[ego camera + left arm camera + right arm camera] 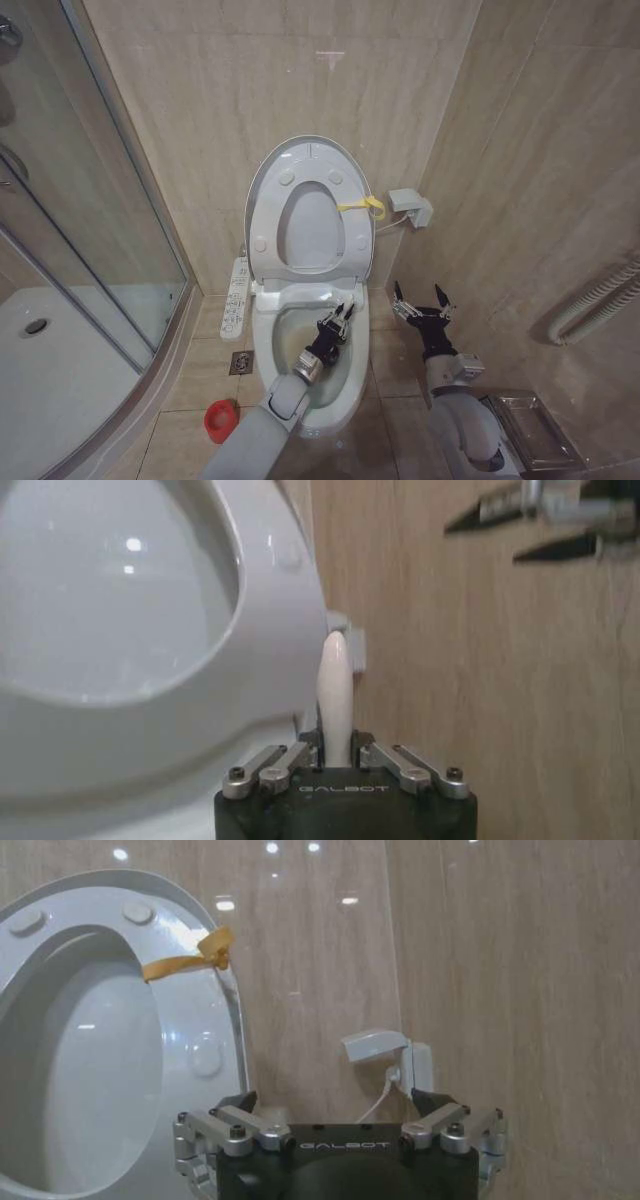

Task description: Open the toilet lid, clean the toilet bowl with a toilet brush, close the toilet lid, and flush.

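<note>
The toilet lid (310, 148) stands upright against the wall with the ring seat (268, 225) raised in front of it; a yellow strap (362, 207) hangs at its right edge. Below lies the toilet bowl (288, 338), stained yellowish inside. My left gripper (338, 320) hovers over the bowl, shut on the slim white handle of the toilet brush (334, 682), which points toward the raised seat (270, 630). The red holder (220, 420) sits on the floor left of the bowl. My right gripper (420, 300) is open and holds nothing, right of the toilet; its wrist view faces the lid (100, 1065) and strap (185, 960).
A glass shower enclosure (110, 220) with a white tray (60, 370) fills the left. A long button panel (237, 298) lies beside the bowl, near a floor drain (241, 362). A wall socket box (410, 207), a corrugated pipe (600, 300) and a metal tray (530, 425) are on the right.
</note>
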Controlling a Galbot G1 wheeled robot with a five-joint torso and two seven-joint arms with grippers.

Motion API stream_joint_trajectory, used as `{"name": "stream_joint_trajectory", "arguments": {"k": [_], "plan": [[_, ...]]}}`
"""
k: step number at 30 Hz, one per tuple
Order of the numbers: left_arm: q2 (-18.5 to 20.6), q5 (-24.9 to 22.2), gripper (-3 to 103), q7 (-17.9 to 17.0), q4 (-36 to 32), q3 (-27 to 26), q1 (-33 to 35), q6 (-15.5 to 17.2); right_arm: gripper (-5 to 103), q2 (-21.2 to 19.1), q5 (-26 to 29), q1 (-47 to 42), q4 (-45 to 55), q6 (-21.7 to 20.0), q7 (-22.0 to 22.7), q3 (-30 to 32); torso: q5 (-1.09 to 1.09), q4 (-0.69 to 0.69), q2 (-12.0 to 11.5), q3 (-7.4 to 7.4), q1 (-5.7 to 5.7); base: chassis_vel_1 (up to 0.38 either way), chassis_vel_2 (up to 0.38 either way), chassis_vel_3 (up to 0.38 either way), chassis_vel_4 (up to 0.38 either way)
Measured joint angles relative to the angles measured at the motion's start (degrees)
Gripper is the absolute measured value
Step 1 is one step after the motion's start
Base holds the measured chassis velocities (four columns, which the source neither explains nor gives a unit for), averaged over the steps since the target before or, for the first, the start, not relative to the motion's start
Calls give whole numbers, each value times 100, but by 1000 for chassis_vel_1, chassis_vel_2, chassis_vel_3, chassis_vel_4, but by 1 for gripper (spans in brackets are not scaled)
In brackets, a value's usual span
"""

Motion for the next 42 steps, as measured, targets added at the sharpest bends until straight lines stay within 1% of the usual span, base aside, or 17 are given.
{"name": "stream_joint_trajectory", "arguments": {"k": [4,8,10,12,17,19,21,22,24,30,32,34,36,38,39,42], "plan": [[27,-39,18,1,-103,5,-32,45,100,0,0,0,0,0,0,0,0,-1,0,0,0,0,0,0,0],[23,-3,18,9,152,-8,-54,-10,100,0,0,0,0,0,0,0,0,-1,0,0,0,0,0,0,0],[17,19,18,7,305,-25,-70,-41,100,0,0,0,0,0,0,0,0,2,0,0,0,0,0,0,0],[11,16,18,6,298,-25,-78,-42,100,0,0,0,0,0,0,0,0,1,0,0,0,0,0,0,0],[-25,-56,18,4,9,-1,-111,2,100,0,0,0,0,0,0,0,0,-2,0,0,0,0,0,0,0],[-25,-58,18,6,33,24,-110,8,100,0,0,0,0,0,0,0,1,-2,0,0,0,0,0,0,0],[-40,-22,18,11,193,31,-106,-25,100,0,0,0,0,0,0,0,0,-1,0,0,0,0,0,0,0],[-58,29,18,8,347,18,-101,-69,100,0,0,0,0,0,0,0,0,1,0,0,0,0,0,0,0],[-61,30,18,6,357,12,-100,-77,100,0,0,0,0,0,0,0,0,1,0,0,0,0,0,0,0],[-43,-134,18,5,13,28,-104,2,100,0,0,0,0,0,0,0,0,-2,0,-1,0,0,0,0,0],[-41,-151,18,7,48,48,-78,12,100,0,0,0,0,0,0,0,0,-1,0,0,0,0,0,0,0],[-73,-50,18,11,263,54,-45,-37,100,0,0,0,0,0,0,0,1,1,0,0,0,0,0,0,0],[-97,-13,18,9,314,46,-43,-55,100,0,0,0,0,0,0,0,1,1,0,0,0,0,0,0,0],[-111,-9,18,5,260,43,-50,-51,100,0,0,0,0,0,0,0,0,0,0,0,0,0,0,0,0],[-106,-59,18,8,103,51,-61,-17,100,0,0,0,0,0,0,0,0,-1,0,0,0,0,0,0,0],[-83,-145,18,11,-10,97,-70,30,100,0,0,0,0,0,0,0,0,-2,0,-1,0,0,0,0,0]]}}
